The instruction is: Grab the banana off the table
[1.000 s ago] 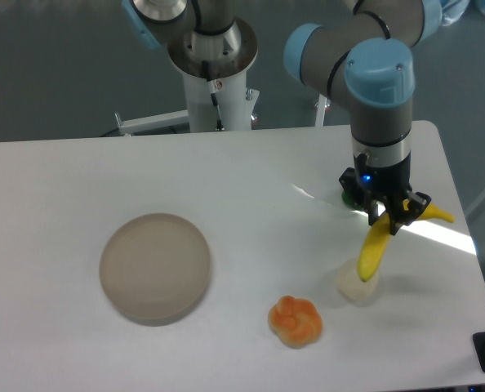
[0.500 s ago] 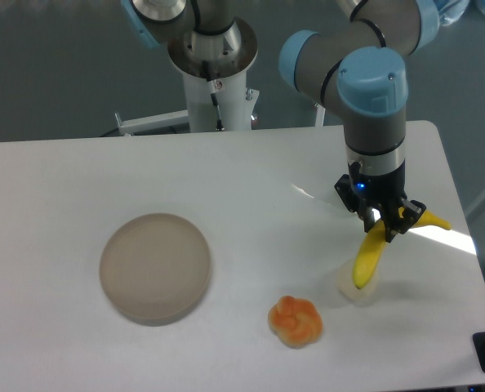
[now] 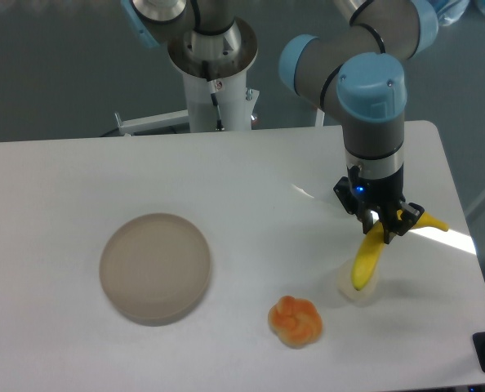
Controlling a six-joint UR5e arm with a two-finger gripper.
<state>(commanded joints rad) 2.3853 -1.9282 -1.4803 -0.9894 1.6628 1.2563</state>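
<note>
hand: clamped on the banana near its upper bend
banana: hangs below the hand, long axis steep, tip over the pale fruit, off the surface

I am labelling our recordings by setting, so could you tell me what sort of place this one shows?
Most likely a robotics lab test bench: a pedestal-mounted arm whose gripper holds a toy banana over a bare white table, with a plain round plate and an orange toy bread roll set out as props.
</note>
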